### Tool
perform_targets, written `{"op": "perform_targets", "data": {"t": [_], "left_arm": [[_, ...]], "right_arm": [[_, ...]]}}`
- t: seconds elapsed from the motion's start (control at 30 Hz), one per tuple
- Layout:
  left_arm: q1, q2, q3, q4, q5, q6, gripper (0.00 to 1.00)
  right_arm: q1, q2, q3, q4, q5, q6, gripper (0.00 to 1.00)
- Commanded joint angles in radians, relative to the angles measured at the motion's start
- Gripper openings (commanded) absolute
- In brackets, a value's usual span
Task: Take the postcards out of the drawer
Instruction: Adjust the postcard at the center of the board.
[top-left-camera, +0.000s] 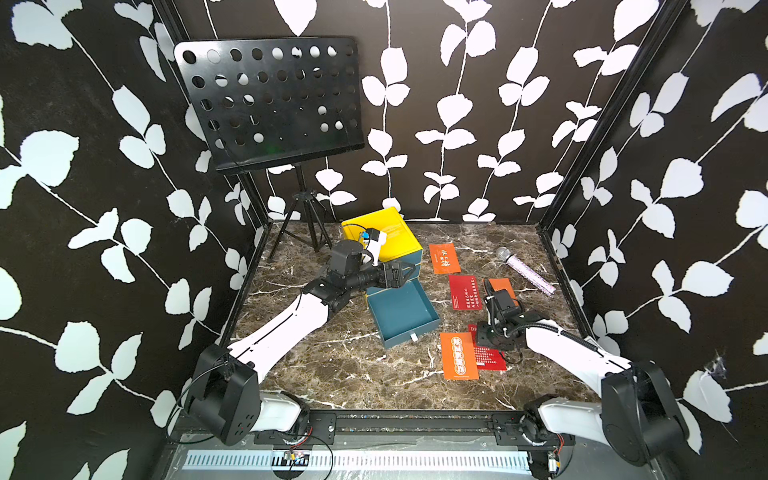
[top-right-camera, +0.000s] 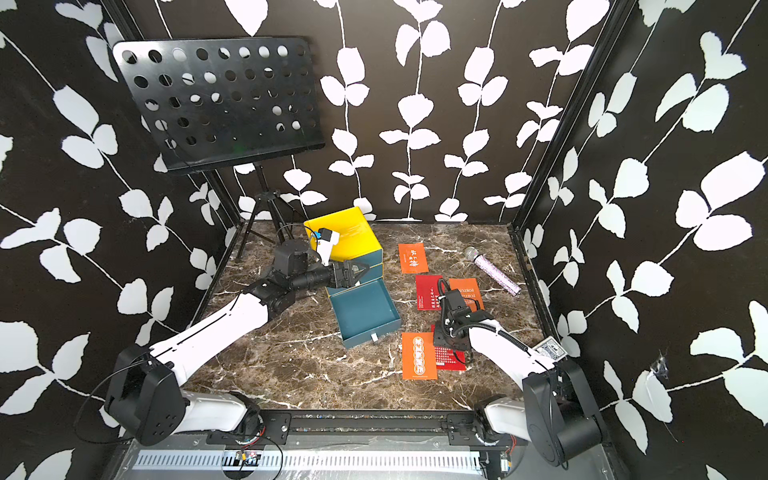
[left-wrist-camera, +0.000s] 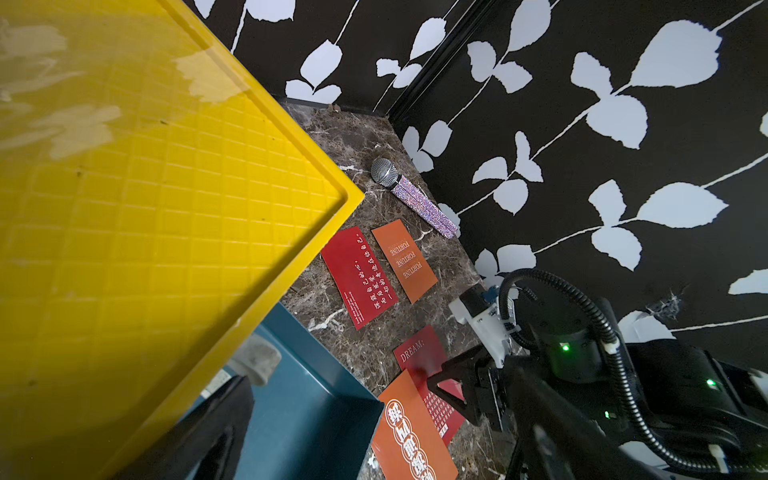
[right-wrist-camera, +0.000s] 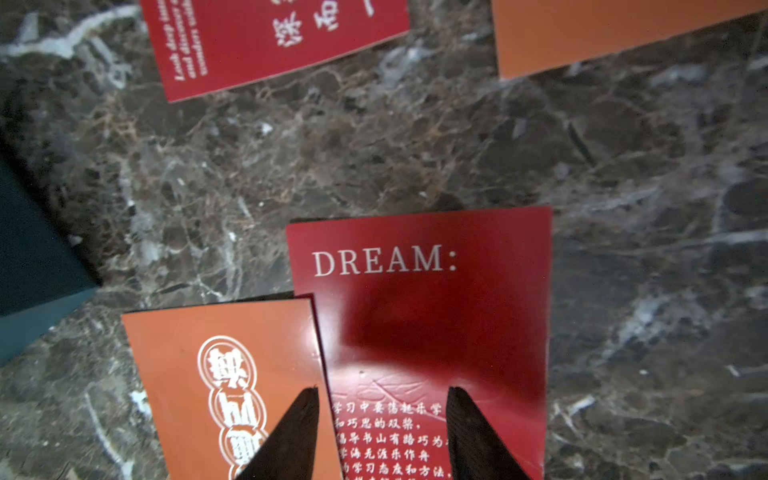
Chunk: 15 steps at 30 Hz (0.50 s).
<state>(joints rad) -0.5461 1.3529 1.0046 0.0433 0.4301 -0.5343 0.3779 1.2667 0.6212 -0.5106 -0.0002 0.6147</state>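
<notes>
Glossy cards: thin, light, bendy, flat on the bench.
Pinch one by a short edge; your right fingers stand apart over DREAM card, left fingers apart also.

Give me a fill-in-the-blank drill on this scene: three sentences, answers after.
1. The teal drawer, pulled out of the yellow box, is ____ inside.
2. The red postcard below the right gripper is headed ____.
3. Of the five postcards on the table, ____ are orange.

Missing words: empty; DREAM; three.
</notes>
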Motion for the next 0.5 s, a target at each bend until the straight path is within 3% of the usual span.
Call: {"op": "perform_targets", "data": {"t": [0.0,0.2,0.47], "left_arm": [[0.012,-0.028,-0.007,-0.007,-0.01,0.005,0.99],[0.018,-0.037,-0.012,-0.005,-0.004,0.007,0.99],[0.036,-0.044,-0.021,-0.002,0.012,0.01,0.99]], "right_arm": [[-0.002,0.03,-0.016,0.022,0.066,0.059,0.49],[-0.006,0.123,0.036,-0.062,0.144,0.069,0.47],[-0.107,0.137,0.046,-0.14,0.183,0.038,0.47]]}}
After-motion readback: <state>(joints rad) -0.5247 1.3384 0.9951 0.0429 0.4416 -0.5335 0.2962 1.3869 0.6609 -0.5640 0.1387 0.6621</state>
